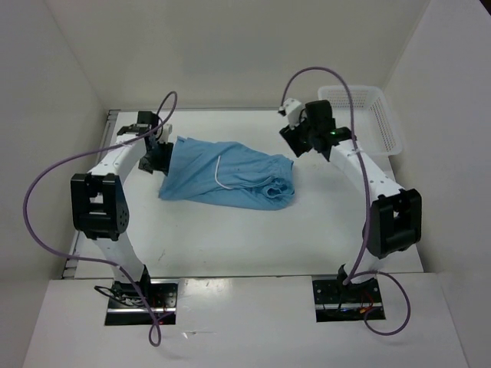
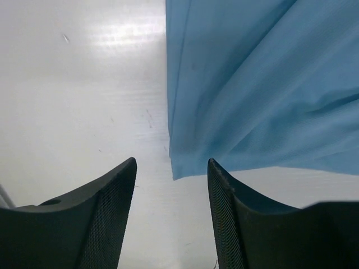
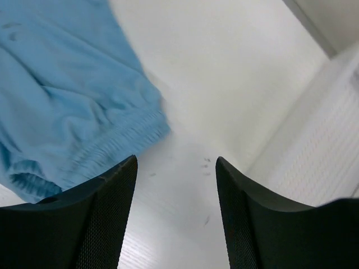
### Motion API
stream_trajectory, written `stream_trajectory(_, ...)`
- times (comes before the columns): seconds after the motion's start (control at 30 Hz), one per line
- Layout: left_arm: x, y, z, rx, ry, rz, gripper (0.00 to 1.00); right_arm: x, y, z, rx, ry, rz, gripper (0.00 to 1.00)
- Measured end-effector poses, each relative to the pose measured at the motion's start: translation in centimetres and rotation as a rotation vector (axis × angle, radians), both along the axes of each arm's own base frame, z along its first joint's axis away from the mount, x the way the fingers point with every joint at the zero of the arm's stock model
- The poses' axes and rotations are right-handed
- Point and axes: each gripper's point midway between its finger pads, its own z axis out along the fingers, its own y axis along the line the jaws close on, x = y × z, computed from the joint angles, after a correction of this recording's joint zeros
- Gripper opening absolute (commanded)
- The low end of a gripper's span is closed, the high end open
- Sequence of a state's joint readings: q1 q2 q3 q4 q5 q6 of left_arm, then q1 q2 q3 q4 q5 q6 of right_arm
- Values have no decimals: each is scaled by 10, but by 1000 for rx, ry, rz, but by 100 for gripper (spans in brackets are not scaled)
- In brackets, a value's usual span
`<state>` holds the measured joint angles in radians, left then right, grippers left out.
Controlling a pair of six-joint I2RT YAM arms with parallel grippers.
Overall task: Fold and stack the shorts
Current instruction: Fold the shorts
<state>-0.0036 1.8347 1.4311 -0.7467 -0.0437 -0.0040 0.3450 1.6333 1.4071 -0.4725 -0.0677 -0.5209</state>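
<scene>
The blue shorts lie a bit bunched in the middle of the top view, on the white table. The left gripper is spread wide and holds nothing, right by a corner of the shorts. The right gripper is spread wide and empty too, just beside the waistband. The shorts look soft, light and floppy. A corner or the thick waistband edge looks best to pinch.

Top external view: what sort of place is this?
Probably a lab robot test cell: plain white walls box in a white table, the left arm and right arm are bolted at its near edge, with shorts and a mesh basket as props.
</scene>
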Motion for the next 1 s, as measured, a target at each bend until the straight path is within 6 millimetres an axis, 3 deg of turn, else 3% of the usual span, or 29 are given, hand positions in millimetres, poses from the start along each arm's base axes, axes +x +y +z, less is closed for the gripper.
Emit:
stream_trajectory(0.1, 21, -17, 38, 38, -118, -42, 61, 3, -36, -2, 78, 49, -104, 66)
stream_trajectory(0.17, 29, -43, 57, 45, -178, -101, 61, -7, -34, -15, 137, 120, -107, 70)
stream_trajectory(0.27, 30, -103, 70, 26, -219, -239, 61, -28, -21, -33, 222, 237, -79, 76)
stream_trajectory(0.43, 17, -193, 57, -43, -193, -446, 61, -49, -10, -51, 342, 375, -62, 80)
stream_trajectory(0.6, 1, -227, 19, -58, -102, -532, 61, -66, -2, -72, 414, 494, -65, 80)
stream_trajectory(0.67, -6, -234, 7, -54, -81, -554, 61, -73, 0, -85, 425, 548, -74, 73)
stream_trajectory(0.83, -11, -246, -8, -52, -71, -581, 61, -76, 3, -110, 441, 633, -111, 34)
stream_trajectory(0.9, -9, -246, -9, -48, -76, -579, 61, -73, 5, -115, 448, 652, -126, 16)
stream_trajectory(1.0, -5, -246, -8, -37, -92, -575, 60, -54, 8, -112, 463, 641, -139, 4)
